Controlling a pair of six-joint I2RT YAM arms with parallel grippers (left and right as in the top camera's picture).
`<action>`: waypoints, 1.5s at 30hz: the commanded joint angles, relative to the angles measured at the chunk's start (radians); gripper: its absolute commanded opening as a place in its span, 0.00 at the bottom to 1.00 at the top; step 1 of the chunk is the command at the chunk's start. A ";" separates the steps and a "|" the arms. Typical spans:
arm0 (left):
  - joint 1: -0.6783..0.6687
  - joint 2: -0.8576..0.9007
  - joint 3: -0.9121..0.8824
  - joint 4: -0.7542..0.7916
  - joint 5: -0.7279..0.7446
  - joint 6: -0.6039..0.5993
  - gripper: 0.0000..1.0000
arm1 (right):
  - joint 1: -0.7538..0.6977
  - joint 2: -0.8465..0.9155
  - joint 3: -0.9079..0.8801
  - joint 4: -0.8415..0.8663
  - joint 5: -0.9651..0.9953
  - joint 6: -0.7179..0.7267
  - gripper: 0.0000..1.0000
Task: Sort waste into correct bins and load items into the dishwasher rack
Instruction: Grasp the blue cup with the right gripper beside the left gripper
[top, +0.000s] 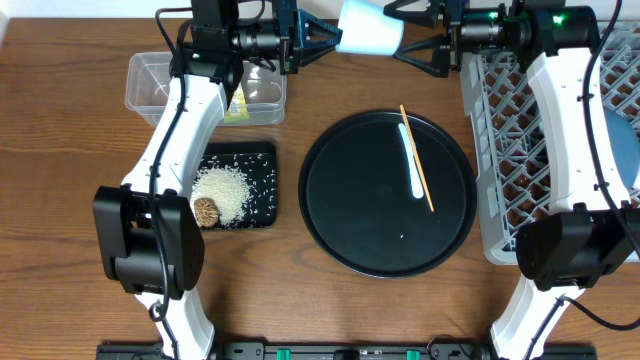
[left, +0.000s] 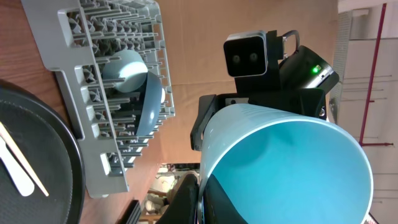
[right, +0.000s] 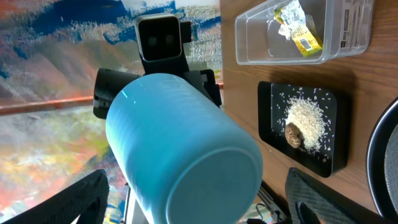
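Round tray (top: 350, 210) lies between the shallow tray (top: 258, 152) and the rack (top: 500, 150)

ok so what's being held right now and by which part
The left gripper holds the light blue cup at its rim end; the right gripper is open around its base.

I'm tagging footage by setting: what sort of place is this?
Likely a robotics lab staged as a kitchen clean-up bench: wooden table, grey dishwasher rack, left gripper holding a light blue cup.

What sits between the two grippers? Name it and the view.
The light blue cup, held by the left gripper; the right gripper stands open at its base. The overhead view shows it.
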 joint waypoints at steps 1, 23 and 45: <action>0.001 -0.015 -0.002 0.008 0.000 -0.008 0.06 | 0.000 0.007 0.006 0.007 0.002 0.035 0.84; -0.014 -0.015 -0.002 0.008 0.014 -0.071 0.06 | 0.010 0.007 0.006 0.015 0.059 0.043 0.82; -0.031 -0.015 -0.002 0.032 0.006 -0.087 0.06 | 0.020 0.007 0.006 0.023 -0.037 0.104 0.72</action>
